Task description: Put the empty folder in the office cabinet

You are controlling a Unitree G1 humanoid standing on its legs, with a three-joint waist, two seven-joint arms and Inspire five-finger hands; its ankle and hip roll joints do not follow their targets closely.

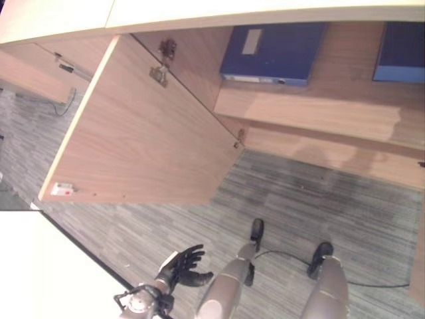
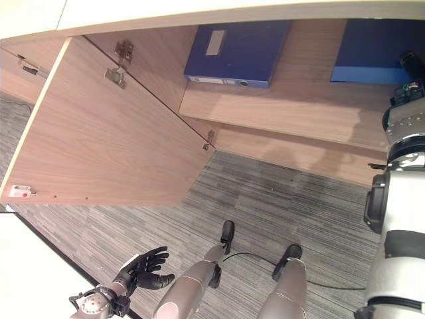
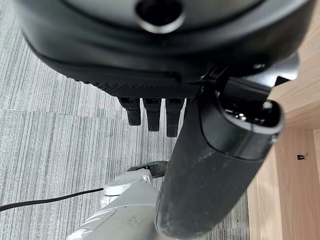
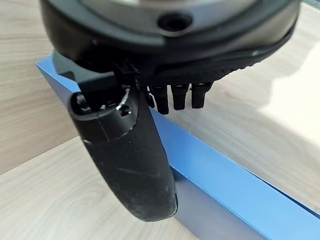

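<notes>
A blue folder [image 2: 368, 50] lies flat on the wooden shelf [image 2: 299, 100] inside the open cabinet, at the right. My right hand [image 2: 413, 65] hovers at its right end. In the right wrist view the folder [image 4: 240, 185] runs just beneath the hand [image 4: 130, 155], whose fingers [image 4: 177, 97] are straight and whose thumb stands off the folder's edge, gripping nothing. My left hand [image 1: 182, 266] hangs low near the floor at the lower left, fingers relaxed and empty; its wrist view shows the fingers [image 3: 150, 112] over grey carpet.
A second blue folder [image 1: 272, 50] with a white label lies on the same shelf further left. The cabinet door [image 1: 146, 133] stands swung open to the left. A white tabletop [image 1: 40, 272] fills the lower left corner. Grey carpet [image 1: 319, 206] lies below the cabinet.
</notes>
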